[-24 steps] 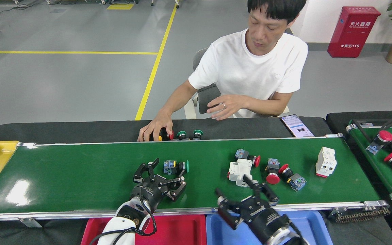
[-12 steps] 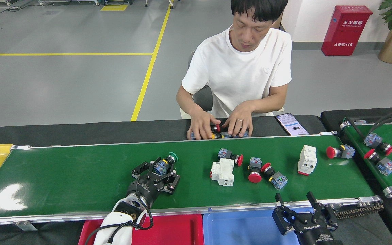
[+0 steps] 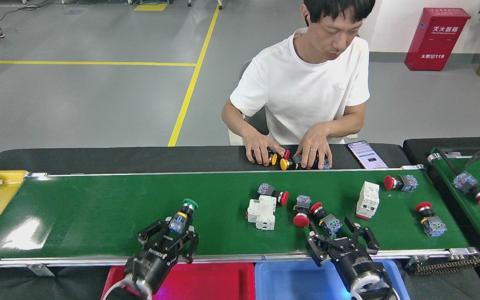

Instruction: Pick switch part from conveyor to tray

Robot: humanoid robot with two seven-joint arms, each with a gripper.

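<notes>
Two grippers sit low in frame; left gripper (image 3: 172,231) clenches a green-capped switch part (image 3: 183,214) above the conveyor (image 3: 98,212); right gripper (image 3: 340,237) spread, empty; red cabinet (image 3: 436,38) upper right reads "119".

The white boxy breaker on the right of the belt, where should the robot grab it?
Probably across the two long flat sides of the white rectangular circuit breaker, coming straight down from above. It stands apart on the glossy dark-green conveyor belt, with clear belt on both long sides for the jaws. The right gripper, open just in front of it, is nearest.
</notes>
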